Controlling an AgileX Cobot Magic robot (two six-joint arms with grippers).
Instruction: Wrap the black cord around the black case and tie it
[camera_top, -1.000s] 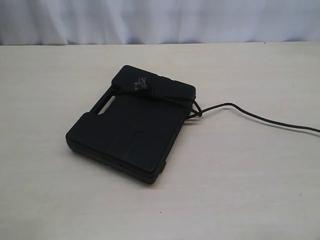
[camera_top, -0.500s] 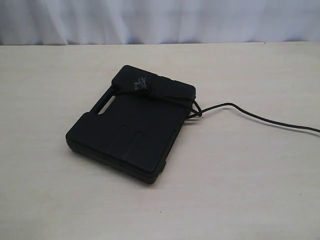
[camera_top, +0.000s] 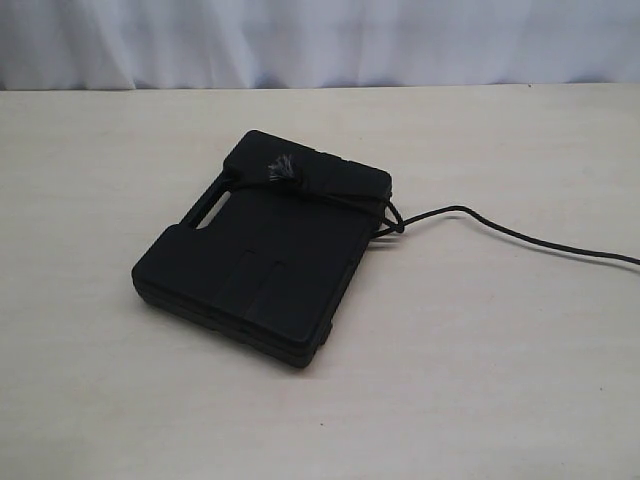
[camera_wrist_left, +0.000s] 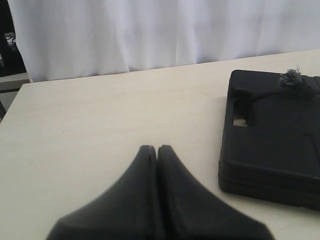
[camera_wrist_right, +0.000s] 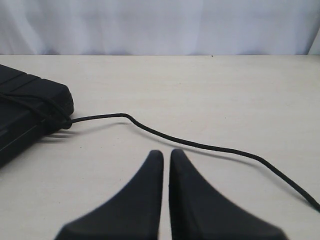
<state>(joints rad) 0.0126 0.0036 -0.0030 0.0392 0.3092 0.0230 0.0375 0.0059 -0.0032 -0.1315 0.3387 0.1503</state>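
On the pale table (camera_top: 480, 380), the black case (camera_top: 265, 250) lies flat near the middle, the black cord (camera_top: 500, 228) looped round its far end.
My left claw (camera_wrist_left: 157, 150) hangs above bare tabletop, left of the case, its two tips pressed together and holding nothing. My right claw (camera_wrist_right: 166, 154) hovers on the right near the cord's loose tail, tips all but touching, also empty. The cord crosses the case's top past a frayed grey tuft (camera_top: 282, 168), knots at the right edge, then trails right across the table.
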